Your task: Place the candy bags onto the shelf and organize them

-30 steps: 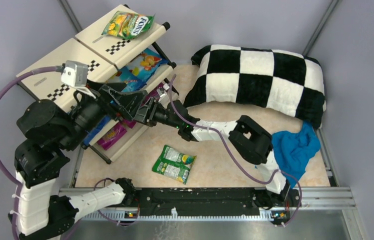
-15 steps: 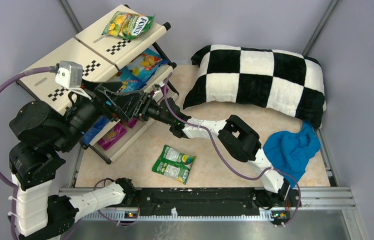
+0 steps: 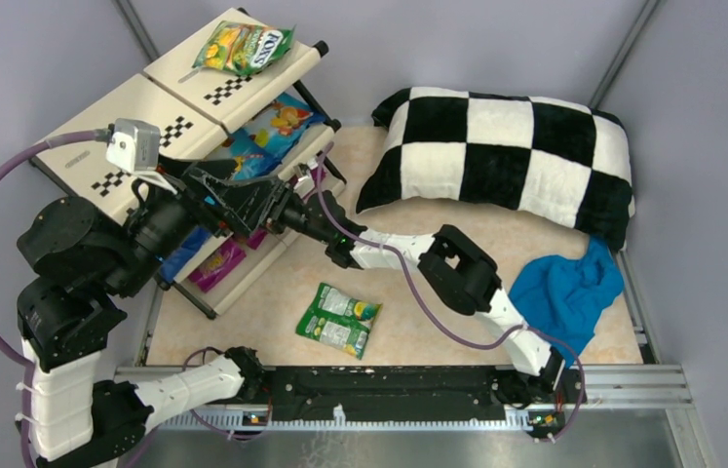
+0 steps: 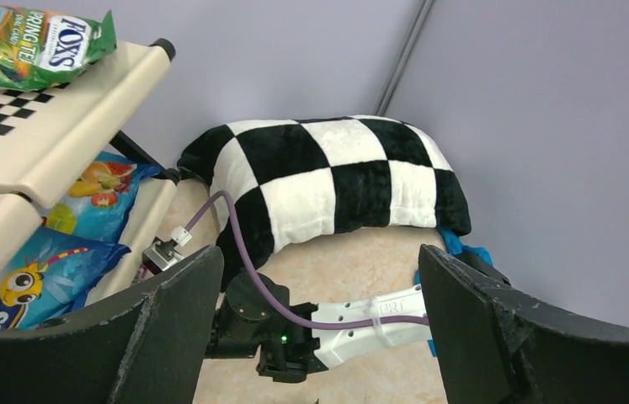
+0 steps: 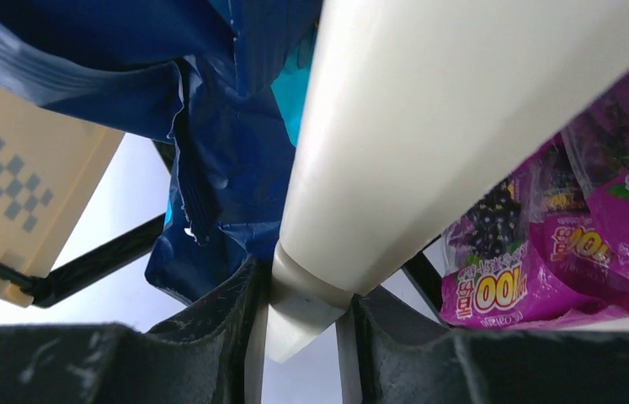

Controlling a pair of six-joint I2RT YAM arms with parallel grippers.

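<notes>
The cream shelf (image 3: pixel 170 93) stands at the far left. The FOX'S candy bag (image 3: pixel 243 47) lies on its top tier, blue bags (image 3: pixel 277 122) on the middle tier and magenta bags (image 3: pixel 218 263) on the bottom tier. A green-white bag (image 3: pixel 338 320) lies on the floor in front. My right gripper (image 3: pixel 280 214) reaches into the shelf and is shut on the cream edge of a tier (image 5: pixel 327 252), with a blue bag (image 5: pixel 210 168) and magenta bags (image 5: pixel 546 252) on either side. My left gripper (image 4: pixel 319 269) is open and empty, just above the right wrist (image 4: pixel 252 316).
A black-and-white checkered pillow (image 3: pixel 506 156) lies at the back right, with a blue cloth (image 3: pixel 564 288) in front of it at the right wall. The right arm (image 3: pixel 457 268) stretches across the floor. Grey walls close in on the sides.
My right arm has stretched further left toward the shelf. The shelf, with the FOX'S bag on it, has shifted slightly up and left. My left arm has drawn back a little to the left.
</notes>
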